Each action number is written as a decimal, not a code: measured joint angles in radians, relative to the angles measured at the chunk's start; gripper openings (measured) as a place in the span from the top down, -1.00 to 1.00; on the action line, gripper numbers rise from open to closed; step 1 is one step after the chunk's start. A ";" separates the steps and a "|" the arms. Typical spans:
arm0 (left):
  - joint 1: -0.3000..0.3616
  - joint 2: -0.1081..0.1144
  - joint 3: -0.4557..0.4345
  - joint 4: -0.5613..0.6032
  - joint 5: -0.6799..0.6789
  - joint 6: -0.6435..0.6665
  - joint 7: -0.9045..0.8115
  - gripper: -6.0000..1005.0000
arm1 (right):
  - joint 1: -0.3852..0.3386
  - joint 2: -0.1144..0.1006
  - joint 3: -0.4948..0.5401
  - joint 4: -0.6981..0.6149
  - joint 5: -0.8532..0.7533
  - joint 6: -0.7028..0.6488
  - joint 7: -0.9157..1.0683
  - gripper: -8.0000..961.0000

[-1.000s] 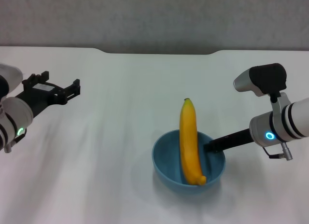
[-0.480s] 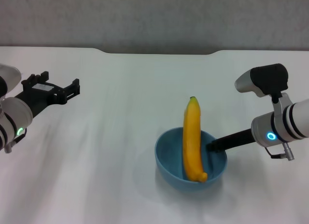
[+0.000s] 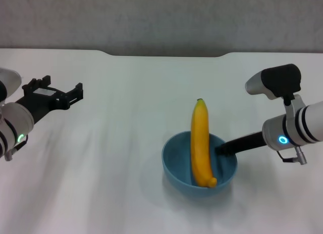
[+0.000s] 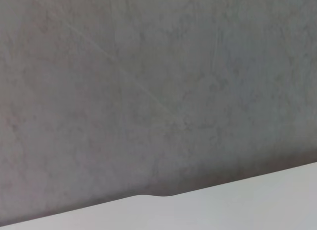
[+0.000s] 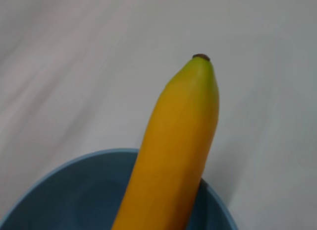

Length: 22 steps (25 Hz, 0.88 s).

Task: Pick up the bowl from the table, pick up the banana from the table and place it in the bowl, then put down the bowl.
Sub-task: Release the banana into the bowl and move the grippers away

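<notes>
The light-blue bowl (image 3: 199, 166) is at the front right of the white table (image 3: 126, 143). The yellow banana (image 3: 200, 143) lies in it, its far tip sticking out over the far rim and its near end resting on the near rim. My right gripper (image 3: 222, 149) is shut on the bowl's right rim. I cannot tell whether the bowl rests on the table or hangs just above it. The right wrist view shows the banana (image 5: 173, 150) rising out of the bowl (image 5: 59, 190). My left gripper (image 3: 63, 88) is open and empty, parked above the table's left side.
The table's notched far edge (image 3: 166, 54) meets a grey wall (image 3: 161, 17). The left wrist view shows only that wall (image 4: 148, 81) and a strip of the table (image 4: 257, 200).
The bowl with the banana has shifted slightly right and away from me, held by my right gripper. The left arm has not moved.
</notes>
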 joint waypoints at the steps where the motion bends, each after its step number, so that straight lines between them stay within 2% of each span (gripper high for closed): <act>1: 0.000 0.000 0.000 0.004 0.000 0.000 0.001 -0.78 | 0.002 0.000 0.002 0.002 0.001 0.004 -0.006 0.91; 4: -0.003 0.000 0.000 0.018 0.000 0.000 0.002 -0.78 | 0.006 0.002 0.004 0.005 0.019 0.012 -0.027 0.91; 9: 0.000 0.000 0.000 0.020 0.000 -0.002 0.002 -0.78 | 0.008 0.003 0.004 0.005 0.083 0.002 -0.099 0.56; 14: 0.005 0.001 -0.001 0.023 0.000 -0.002 0.002 -0.78 | 0.008 0.003 0.004 0.014 0.092 -0.017 -0.120 0.06; 17: 0.015 0.002 -0.010 0.023 0.000 -0.002 0.000 -0.78 | 0.004 -0.001 0.005 -0.003 0.095 -0.073 -0.118 -0.43; 22: 0.030 0.003 -0.014 0.020 -0.009 -0.002 0.004 -0.78 | -0.067 -0.001 0.004 -0.162 0.169 -0.266 -0.121 -0.63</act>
